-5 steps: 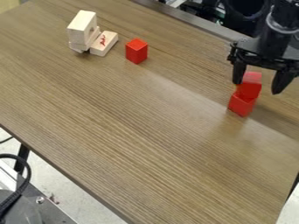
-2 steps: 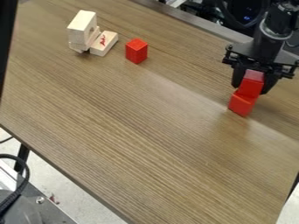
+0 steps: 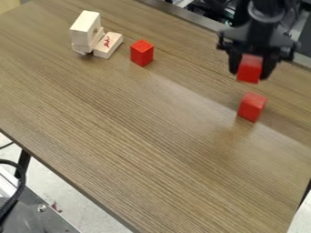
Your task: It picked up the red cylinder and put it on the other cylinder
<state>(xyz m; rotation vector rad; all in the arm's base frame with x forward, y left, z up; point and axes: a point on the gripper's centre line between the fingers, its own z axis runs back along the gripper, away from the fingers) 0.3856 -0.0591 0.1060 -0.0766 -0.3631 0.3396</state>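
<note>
Pincer (image 3: 249, 75): pinching the held block
Held block (image 3: 249, 67): red, raised above the desk (image 3: 133, 136)
Lower block (image 3: 252, 107): red, on the desk, apart from the held block
Third block (image 3: 141, 53): red, near the pale blocks (image 3: 86, 28)

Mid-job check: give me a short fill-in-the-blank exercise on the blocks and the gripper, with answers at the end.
1. The gripper holds a block coloured ____.
2. Counting the held one, the number of red blocks in view is ____.
3. In the camera view, the red block nearest the pale wooden blocks stands to their ____.

Missing words: red; three; right.
</note>
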